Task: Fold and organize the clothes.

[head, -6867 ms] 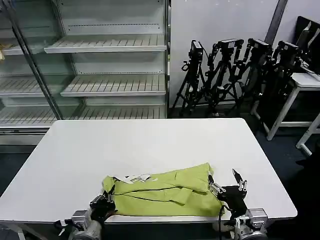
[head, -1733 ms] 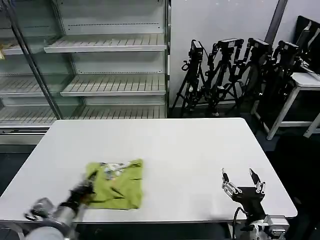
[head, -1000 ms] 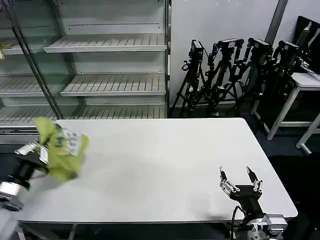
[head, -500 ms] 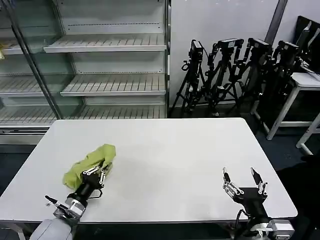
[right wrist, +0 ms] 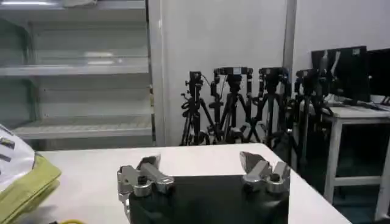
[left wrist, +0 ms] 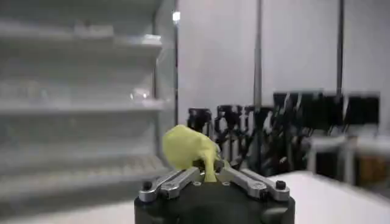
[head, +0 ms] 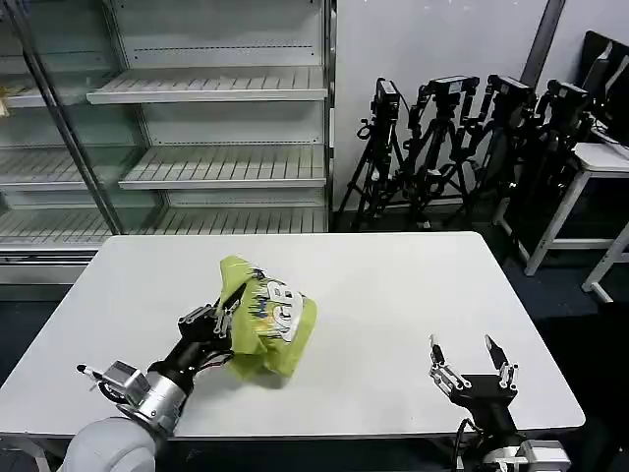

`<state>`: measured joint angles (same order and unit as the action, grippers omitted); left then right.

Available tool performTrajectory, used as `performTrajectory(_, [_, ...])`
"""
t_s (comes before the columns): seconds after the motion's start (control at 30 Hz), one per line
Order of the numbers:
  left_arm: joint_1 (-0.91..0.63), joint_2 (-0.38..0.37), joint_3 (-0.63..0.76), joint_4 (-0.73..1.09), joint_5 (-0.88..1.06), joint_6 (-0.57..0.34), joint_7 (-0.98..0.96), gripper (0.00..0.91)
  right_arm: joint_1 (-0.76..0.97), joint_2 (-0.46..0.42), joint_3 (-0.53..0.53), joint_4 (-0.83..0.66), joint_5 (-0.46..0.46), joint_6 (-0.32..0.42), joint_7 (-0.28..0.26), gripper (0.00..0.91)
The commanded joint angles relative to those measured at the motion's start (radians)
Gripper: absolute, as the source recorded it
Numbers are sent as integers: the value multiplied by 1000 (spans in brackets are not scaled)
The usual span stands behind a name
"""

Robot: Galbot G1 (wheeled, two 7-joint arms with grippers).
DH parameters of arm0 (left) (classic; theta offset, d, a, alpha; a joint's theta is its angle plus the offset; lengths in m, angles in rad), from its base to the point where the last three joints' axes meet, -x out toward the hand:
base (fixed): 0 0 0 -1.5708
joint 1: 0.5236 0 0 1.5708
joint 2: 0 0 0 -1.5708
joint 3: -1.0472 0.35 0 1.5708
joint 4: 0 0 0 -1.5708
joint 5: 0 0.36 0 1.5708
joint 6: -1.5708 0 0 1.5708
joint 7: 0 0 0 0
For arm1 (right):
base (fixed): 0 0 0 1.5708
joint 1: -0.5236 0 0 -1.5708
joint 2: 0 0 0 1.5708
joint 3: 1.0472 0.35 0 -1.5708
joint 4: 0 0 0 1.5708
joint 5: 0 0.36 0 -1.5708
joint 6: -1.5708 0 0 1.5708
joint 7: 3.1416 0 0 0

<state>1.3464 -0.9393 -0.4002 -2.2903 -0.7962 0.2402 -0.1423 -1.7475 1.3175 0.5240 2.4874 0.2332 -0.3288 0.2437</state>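
Gripped the bunched shirt (head: 263,320) in left end effector (head: 218,320) above frame-centre counter (head: 393,295), right end effector (head: 470,372) splayed idle lower right; best lowered slowly, folds kept stacked.

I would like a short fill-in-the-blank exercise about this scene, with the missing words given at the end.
1. The left gripper is shut on the ____.
2. The right gripper has its fingers ____.
3. The shirt is bunched up over the white ____.
4. Behind the table, the shelves are ____.

Missing words: shirt; open; table; empty
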Motion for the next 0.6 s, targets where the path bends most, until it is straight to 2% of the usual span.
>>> performTrajectory(0.03, [-28,-98,17,87,-534,60,-113,30,-16,14,-14,-5,-19,2,0,907])
performTrajectory(0.27, [-78,-152,48,-25,-610,59,-167,30,-31,15,-12,-3,-31,5,-1,907])
performTrajectory(0.43, [-135,-162,135,-163,-612,58,-107,30,-30,21,-3,-7,-32,4,-1,907])
performTrajectory(0.6, [-190,-208,194,-152,-680,14,-108,30,-39,40,-12,-11,-48,6,-1,907])
